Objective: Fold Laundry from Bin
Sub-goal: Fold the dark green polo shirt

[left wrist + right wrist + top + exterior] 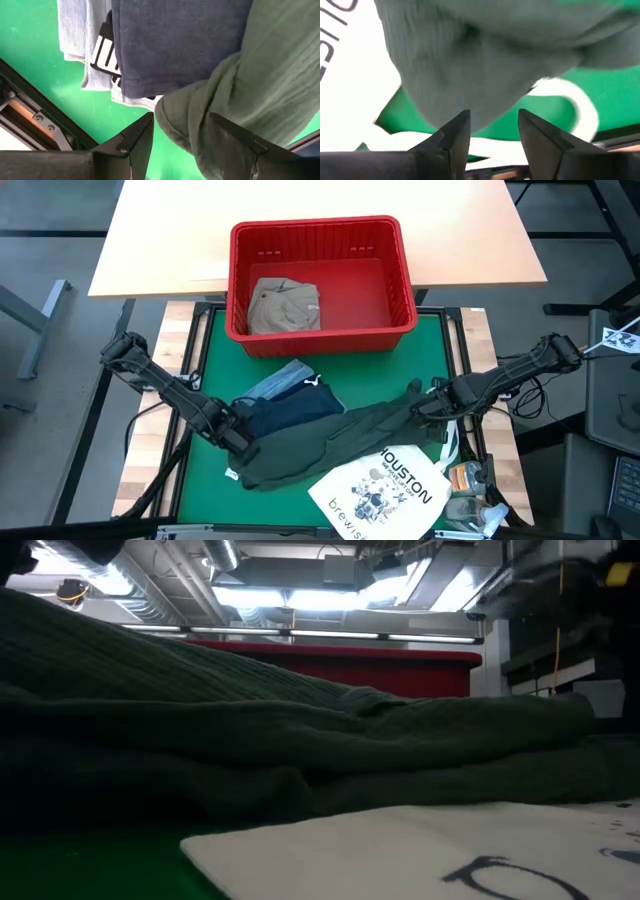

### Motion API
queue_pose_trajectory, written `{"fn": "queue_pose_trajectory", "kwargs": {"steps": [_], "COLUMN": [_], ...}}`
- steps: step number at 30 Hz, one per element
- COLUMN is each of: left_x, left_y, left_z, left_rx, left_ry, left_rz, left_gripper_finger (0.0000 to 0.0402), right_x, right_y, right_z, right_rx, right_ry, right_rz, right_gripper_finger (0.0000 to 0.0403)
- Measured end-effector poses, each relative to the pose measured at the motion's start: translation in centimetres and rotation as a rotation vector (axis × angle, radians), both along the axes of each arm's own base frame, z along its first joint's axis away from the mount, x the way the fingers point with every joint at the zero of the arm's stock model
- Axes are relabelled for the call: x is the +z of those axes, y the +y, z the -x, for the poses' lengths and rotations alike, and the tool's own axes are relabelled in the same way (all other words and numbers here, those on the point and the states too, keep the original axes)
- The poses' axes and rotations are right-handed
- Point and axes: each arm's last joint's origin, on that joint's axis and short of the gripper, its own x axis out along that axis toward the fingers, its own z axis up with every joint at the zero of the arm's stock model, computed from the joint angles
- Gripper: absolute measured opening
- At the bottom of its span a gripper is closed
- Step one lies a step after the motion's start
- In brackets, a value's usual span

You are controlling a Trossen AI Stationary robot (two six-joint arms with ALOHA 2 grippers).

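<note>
- High view: the red bin [322, 280] is seen at upper centre, straddling the wooden bench [450, 230] and the green mat [440, 345]; a khaki-tan garment [284, 306] lies in its left half. Below it, a light blue denim garment [277, 383] and a navy garment [295, 412] are stacked at centre, with a dark green garment [340, 442] spread across lower centre. The left claw [240, 446] is placed at that garment's left end, the right claw [424, 406] at its right end. A white tote bag [385, 490] lies at lower right
- Low view: the frame is filled by dark green cloth [250, 730], with the bin's rim [400, 658] behind
- Left wrist view: the fingers [137, 142] are held apart around a green fold [200, 125]
- Right wrist view: the fingers [455, 135] are held apart, the green cloth [470, 75] just beyond them
</note>
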Motion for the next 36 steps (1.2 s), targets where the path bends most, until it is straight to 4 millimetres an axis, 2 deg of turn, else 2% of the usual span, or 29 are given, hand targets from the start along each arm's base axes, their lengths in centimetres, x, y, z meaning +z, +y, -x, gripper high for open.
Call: {"fn": "queue_pose_trajectory", "kwargs": {"steps": [4, 9, 15, 19, 26, 31, 36], "left_x": [0.1, 0.1, 0.2, 0.4, 0.4, -1.3, -3.2], "left_y": [0.7, 1.6, 2.4, 2.2, 0.5, -0.6, -0.9], "left_z": [-0.4, -1.1, -2.4, -3.2, -4.2, -5.3, -6.1], "left_rx": [-0.015, -0.064, -0.123, -0.161, -0.215, -0.221, -0.242], "left_ry": [-0.002, -0.029, -0.113, -0.216, -0.374, -0.369, -0.297], "left_rz": [0.009, 0.018, 0.032, -0.013, -0.049, -0.096, -0.13], "left_gripper_finger": [0.0181, 0.0181, 0.0182, 0.0182, 0.0182, 0.0182, 0.0182], "right_x": [1.6, 1.9, 1.3, -0.4, -5.4, -7.9, -8.7], "right_y": [-0.1, -0.3, -1.2, -1.6, -1.4, -1.6, -1.8], "right_z": [-0.8, -2.5, -4.1, -4.8, -4.4, -3.4, -2.8], "right_rx": [0.007, -0.031, -0.109, -0.127, -0.106, -0.145, -0.193], "right_ry": [-0.118, -0.332, -0.349, -0.249, -0.067, 0.039, 0.078], "right_rz": [0.109, 0.279, 0.291, 0.249, 0.188, 0.211, 0.232], "right_gripper_finger": [0.0166, 0.0166, 0.0166, 0.0166, 0.0166, 0.0166, 0.0166]}}
